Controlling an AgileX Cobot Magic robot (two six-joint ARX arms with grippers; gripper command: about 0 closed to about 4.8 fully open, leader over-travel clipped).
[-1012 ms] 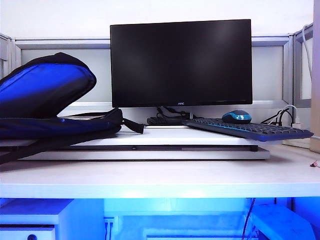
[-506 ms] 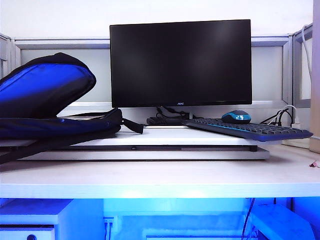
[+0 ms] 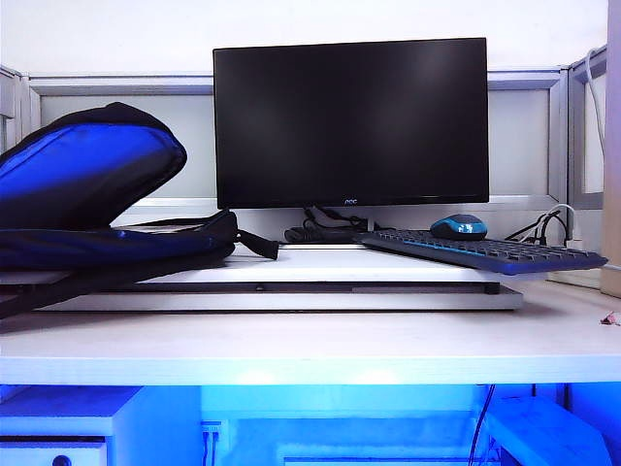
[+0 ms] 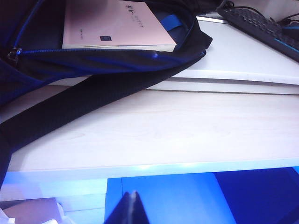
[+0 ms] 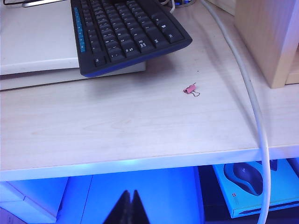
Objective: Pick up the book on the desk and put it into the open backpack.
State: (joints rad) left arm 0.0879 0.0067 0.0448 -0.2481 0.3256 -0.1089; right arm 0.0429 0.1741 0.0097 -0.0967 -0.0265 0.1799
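The pale pink book (image 4: 112, 25) lies flat inside the open black and blue backpack (image 4: 93, 65), its white page edges facing the opening. The backpack (image 3: 87, 209) rests on the white platform board at the left of the desk (image 3: 310, 349), flap raised; the book does not show in the exterior view. My left gripper (image 4: 131, 193) is shut and empty, hanging off the desk's front edge, well short of the backpack. My right gripper (image 5: 129, 192) is also shut and empty, off the front edge at the desk's right end. Neither gripper shows in the exterior view.
A black monitor (image 3: 351, 121) stands at the back. A dark keyboard (image 3: 480, 250) overhangs the white platform board (image 3: 291, 291), with a blue mouse (image 3: 459, 226) on top of it. A small pink clip (image 5: 190, 89), a grey cable (image 5: 247, 93) and a wooden box (image 5: 268, 37) sit at the right.
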